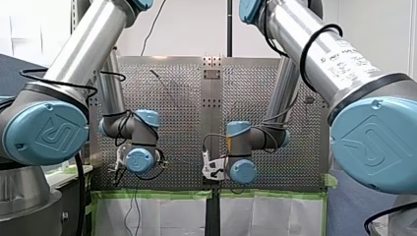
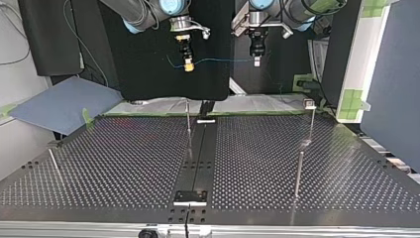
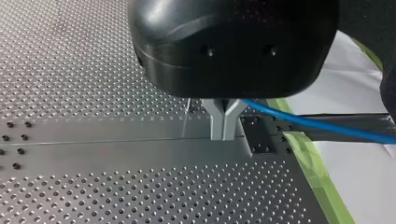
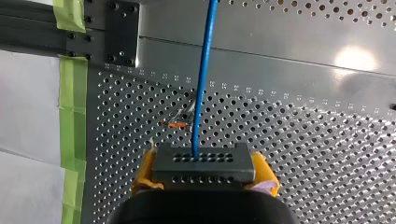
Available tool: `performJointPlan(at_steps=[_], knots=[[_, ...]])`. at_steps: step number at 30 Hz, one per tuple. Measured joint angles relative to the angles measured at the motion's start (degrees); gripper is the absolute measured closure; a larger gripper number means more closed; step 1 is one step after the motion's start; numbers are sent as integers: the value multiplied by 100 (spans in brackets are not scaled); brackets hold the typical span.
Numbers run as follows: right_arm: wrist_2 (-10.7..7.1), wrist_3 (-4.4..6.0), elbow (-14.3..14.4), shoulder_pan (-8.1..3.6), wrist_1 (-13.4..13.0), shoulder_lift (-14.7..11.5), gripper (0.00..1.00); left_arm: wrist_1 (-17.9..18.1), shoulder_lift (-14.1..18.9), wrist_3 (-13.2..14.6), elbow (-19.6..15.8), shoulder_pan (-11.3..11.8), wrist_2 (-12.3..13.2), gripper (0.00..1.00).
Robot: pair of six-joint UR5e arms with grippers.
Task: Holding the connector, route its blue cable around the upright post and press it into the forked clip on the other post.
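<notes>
My right end effector (image 4: 204,171) grips the connector (image 4: 203,161) between yellow pads (image 4: 264,170), and the cable (image 4: 201,93) runs straight ahead from it. My left end effector (image 3: 224,134) is closed on the cable's far end. The worktop (image 2: 124,163) lies well below both.

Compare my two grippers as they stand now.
My right gripper has yellow pads; my left gripper has bare grey metal fingers. The right gripper clamps the dark connector; the left gripper is shut on the blue cable itself. Shared: both hang above the perforated table, linked by that one cable.
</notes>
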Motion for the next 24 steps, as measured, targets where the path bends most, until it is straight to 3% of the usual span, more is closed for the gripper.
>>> performJointPlan(at_steps=[8,11,15,24], knots=[[87,-39,-86,-23,54,75,100,-40,59,-90,84,-9,-23,100],[213,29,-213,13,170,58,100,-141,176,-212,207,-23,-120,100],[401,144,-402,26,354,-89,100,-296,338,-374,370,-18,-207,100],[521,150,-832,24,747,-510,100,-673,783,-716,813,18,-284,100]])
